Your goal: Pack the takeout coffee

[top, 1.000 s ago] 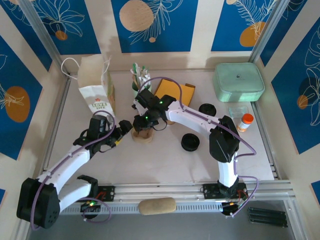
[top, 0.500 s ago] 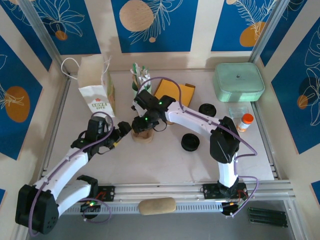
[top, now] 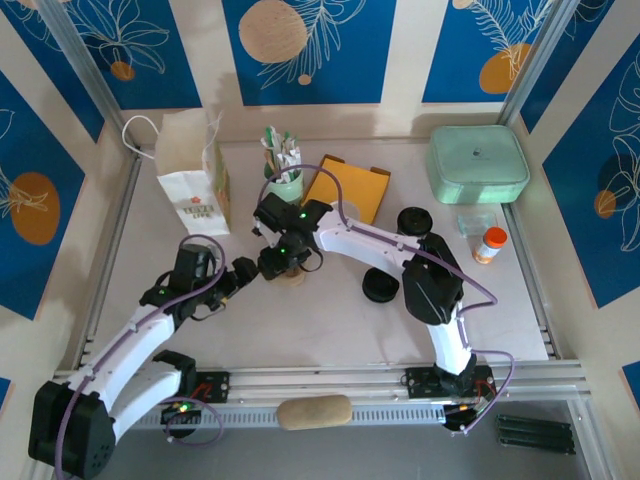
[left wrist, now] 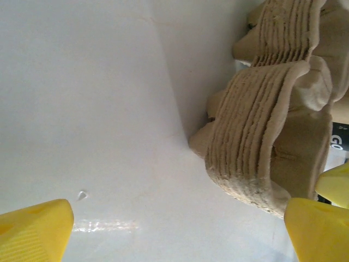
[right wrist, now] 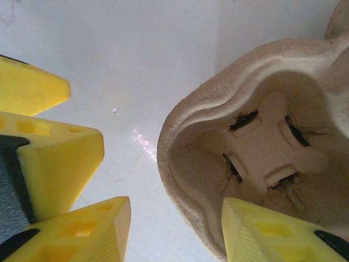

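Right wrist: the right gripper (right wrist: 174, 210), jaws parted, straddles the rim of the pulp carrier (right wrist: 262, 125); the left gripper (left wrist: 177, 215), spread wide, flanks it.

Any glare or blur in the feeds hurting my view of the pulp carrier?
Left wrist: glare streak on the table, pulp carrier edge sharp. Right wrist: small glare patch on the table beside the carrier, its pocket in focus. Top external: even light, soft shadows.
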Motion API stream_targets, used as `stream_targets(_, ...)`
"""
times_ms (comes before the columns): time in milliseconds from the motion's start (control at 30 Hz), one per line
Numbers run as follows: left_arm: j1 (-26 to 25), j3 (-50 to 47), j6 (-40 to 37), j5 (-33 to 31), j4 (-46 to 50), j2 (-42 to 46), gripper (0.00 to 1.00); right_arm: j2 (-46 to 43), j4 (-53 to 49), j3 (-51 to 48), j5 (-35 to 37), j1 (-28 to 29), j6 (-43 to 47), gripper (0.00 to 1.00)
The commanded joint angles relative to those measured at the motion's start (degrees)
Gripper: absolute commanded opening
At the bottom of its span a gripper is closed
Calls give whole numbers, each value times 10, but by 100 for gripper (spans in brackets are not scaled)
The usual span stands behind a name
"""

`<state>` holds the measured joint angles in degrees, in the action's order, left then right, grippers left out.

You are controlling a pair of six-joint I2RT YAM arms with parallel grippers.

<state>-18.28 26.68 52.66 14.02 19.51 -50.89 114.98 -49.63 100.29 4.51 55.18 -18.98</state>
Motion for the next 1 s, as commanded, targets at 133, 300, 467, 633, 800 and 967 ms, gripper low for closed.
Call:
stream_targets(133, -4, 6, 5, 2, -46, 14, 99, 31, -37, 11, -18, 20, 22, 49)
stream_targets(300, -3, 5, 6, 2, -47, 14, 100, 37, -38, 10, -18, 22, 24, 49)
stream_targets(467, -3, 4, 10, 4, -52, 12, 99, 42, -37, 6, -14, 21, 26, 49)
stream_targets(633, -3, 6, 11, 5, -53, 12, 100, 44, -32, -1, -15, 19, 26, 48)
stream_targets(800, -3, 8, 11, 4, -52, 12, 99, 45, -27, -12, -15, 14, 24, 48)
stream_targets(967, -3, 9, 12, 5, -53, 12, 99, 38, -21, -25, -16, 8, 22, 46)
